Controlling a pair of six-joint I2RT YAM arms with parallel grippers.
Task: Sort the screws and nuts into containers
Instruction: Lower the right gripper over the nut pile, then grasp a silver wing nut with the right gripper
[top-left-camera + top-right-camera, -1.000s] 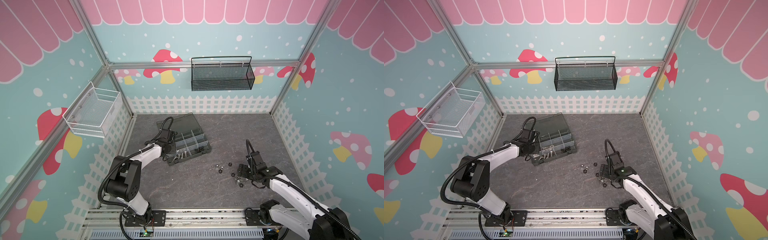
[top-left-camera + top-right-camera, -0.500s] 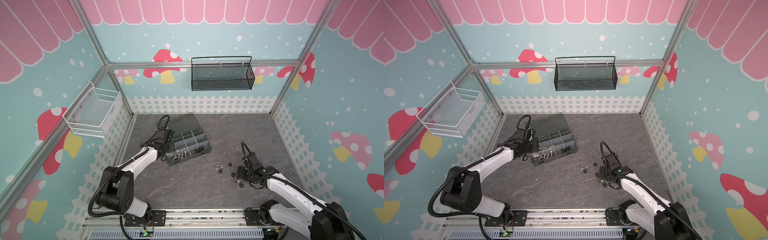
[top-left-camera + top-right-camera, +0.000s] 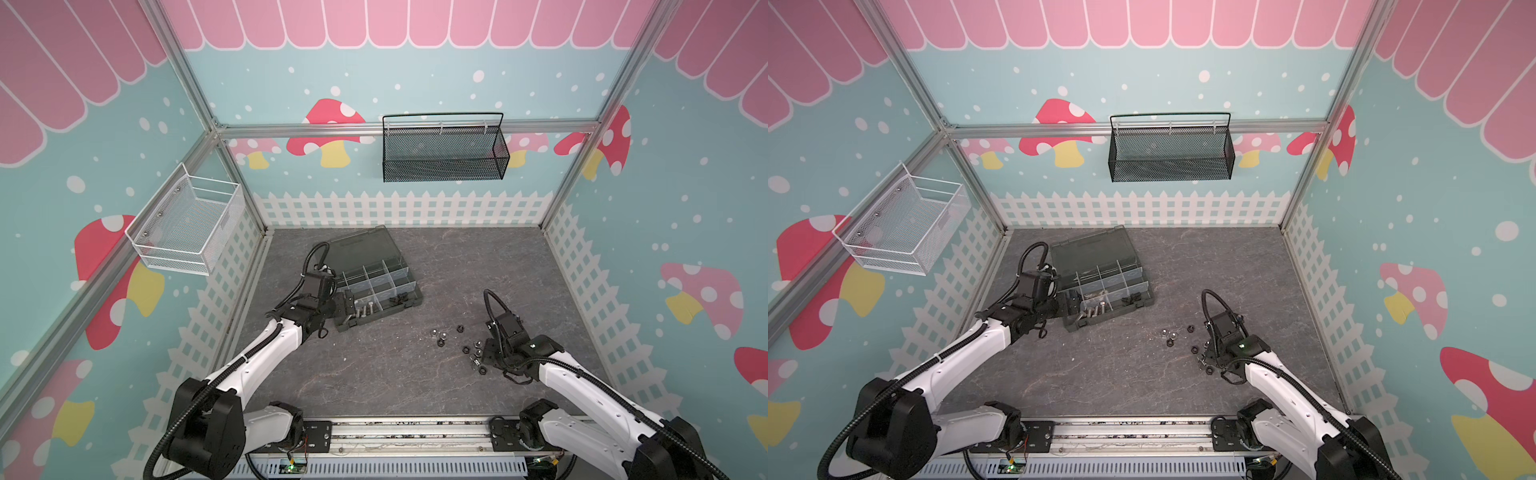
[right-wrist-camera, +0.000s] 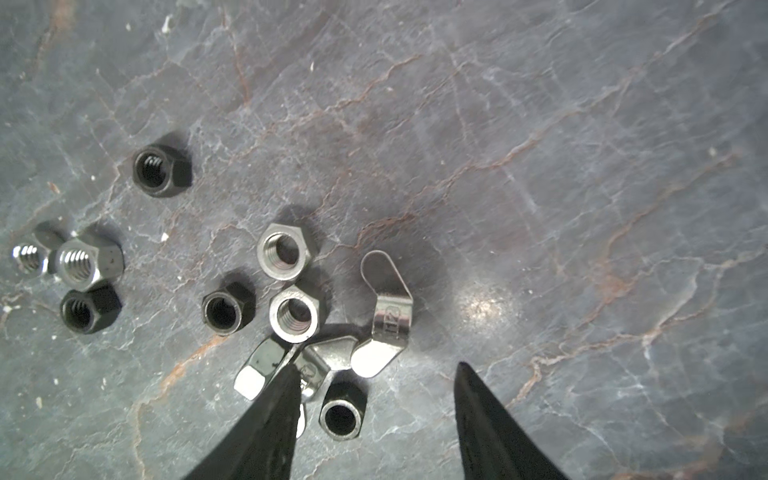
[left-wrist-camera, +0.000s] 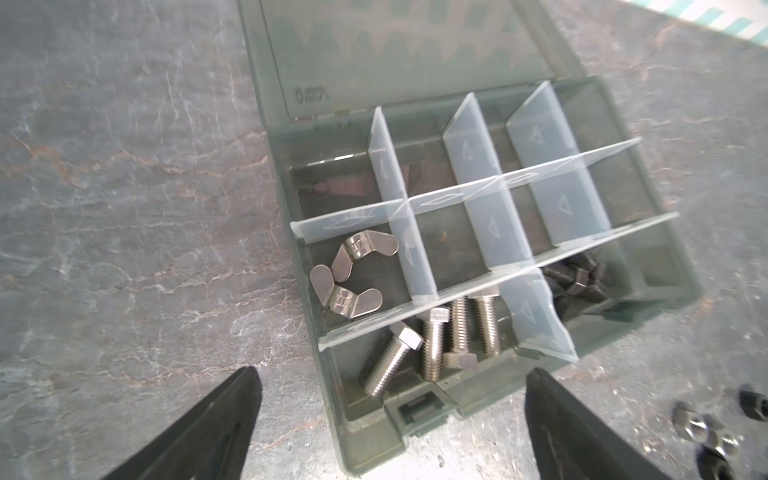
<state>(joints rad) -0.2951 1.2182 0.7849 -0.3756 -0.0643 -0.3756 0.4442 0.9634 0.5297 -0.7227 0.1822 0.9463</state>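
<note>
The dark-grey organizer box point(image 3: 384, 316) point(image 5: 365, 440) lies open at the left middle of the floor. Its containers hold silver screws point(image 5: 436, 345), black screws point(image 5: 577, 278) and two wing nuts point(image 5: 353, 274). My left gripper point(image 5: 392, 376) point(image 3: 340, 307) stands wide open over the box's front left corner, holding nothing. Loose nuts point(image 3: 440, 334) point(image 3: 1169, 334) lie scattered to the right. My right gripper point(image 4: 376, 368) point(image 3: 482, 358) is open low over them. A black nut point(image 4: 341, 411) and a wing nut point(image 4: 388, 316) lie between its fingers, untouched by the far one.
Silver nuts point(image 4: 284, 251) and black nuts point(image 4: 160, 170) lie spread beside the right gripper. A white wire basket point(image 3: 187, 226) hangs on the left wall and a black mesh basket point(image 3: 442, 151) on the back wall. A white fence point(image 3: 399, 210) edges the floor.
My left gripper has opened wide and drawn back to the box's front left corner. My right gripper has drawn back a little over the nut cluster, and its jaws have narrowed.
</note>
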